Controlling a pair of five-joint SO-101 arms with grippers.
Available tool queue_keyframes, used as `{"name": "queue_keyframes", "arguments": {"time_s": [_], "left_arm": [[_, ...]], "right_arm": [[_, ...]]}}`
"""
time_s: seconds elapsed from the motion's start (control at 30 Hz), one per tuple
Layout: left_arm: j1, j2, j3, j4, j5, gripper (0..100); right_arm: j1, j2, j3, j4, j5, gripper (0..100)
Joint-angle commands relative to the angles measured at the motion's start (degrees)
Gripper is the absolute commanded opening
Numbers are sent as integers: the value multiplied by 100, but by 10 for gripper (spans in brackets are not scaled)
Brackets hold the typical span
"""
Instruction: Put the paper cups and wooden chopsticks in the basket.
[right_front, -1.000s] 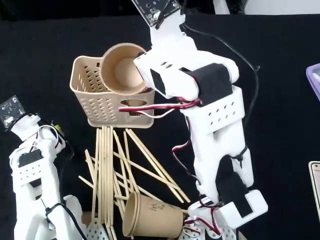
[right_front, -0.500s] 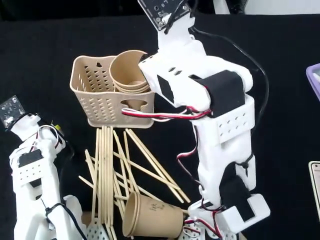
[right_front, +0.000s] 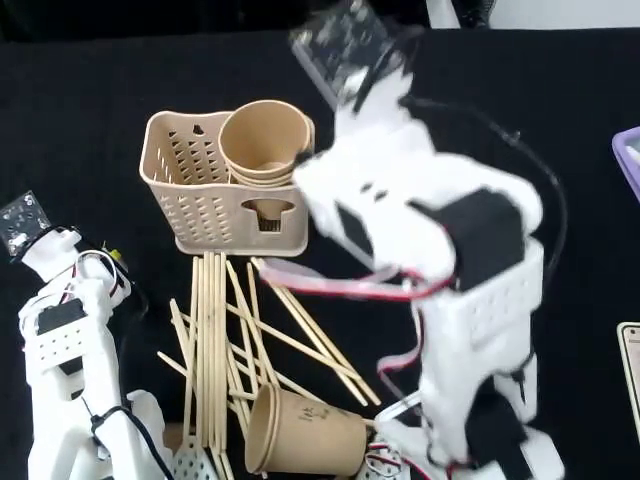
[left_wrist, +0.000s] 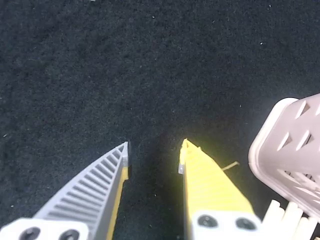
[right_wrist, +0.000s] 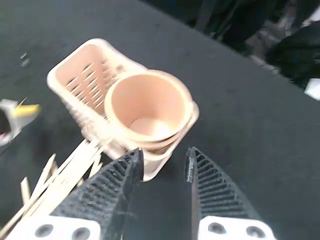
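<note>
Starting at the right gripper (right_wrist: 164, 154): its two black ribbed fingers (right_wrist: 117, 185) are spread apart with nothing between them, hanging above the beige slotted plastic basket (right_wrist: 75, 75). The right arm (right_front: 470, 300) stands tall and bent over the black table (right_front: 100, 90), just beside the basket.

The left gripper (left_wrist: 154, 145) has one grey ribbed finger and one yellow. It's parted and empty too, low over the cloth next to a basket corner that's cut off at the frame edge. The left arm (right_front: 60, 330) sits folded at the table's near corner.

A stack of tan paper cups (right_front: 265, 140) stands upright in the basket end nearer the right arm. The lower ones are mostly hidden by the wall, so I can't count them. The right wrist view looks down at an angle into the top cup.

The high view adds a nested stack of tan paper cups (right_front: 300, 432) lying on its side near the arm bases, on top of the pale wooden chopsticks (right_front: 212, 330) fanned out loose in front of the basket. Their near ends disappear under it.
</note>
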Motion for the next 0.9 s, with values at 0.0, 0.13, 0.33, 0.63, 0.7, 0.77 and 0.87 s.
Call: {"name": "queue_keyframes", "arguments": {"time_s": [0.0, 0.13, 0.33, 0.63, 0.7, 0.77, 0.87], "left_arm": [[-57, -132, -92, -105, 0, 170], [-57, -132, -92, -105, 0, 170], [-57, -132, -101, -105, 0, 170], [-57, -132, -110, -105, 0, 170], [-57, -132, -119, -105, 0, 170], [-57, -132, -127, -105, 0, 170], [-57, -132, -136, -105, 0, 170]], "right_arm": [[-695, -1279, 1921, 141, -62, 145], [-1679, -1974, 4391, -325, -26, 149], [-2347, -2105, 6176, -1363, -70, 192], [-3473, -2105, 6747, -1284, -545, 304], [-3596, -2105, 6897, -1284, -545, 304], [-3736, -2105, 7002, -1292, -545, 305], [-3868, -2105, 6941, -1292, -580, 305]]}}
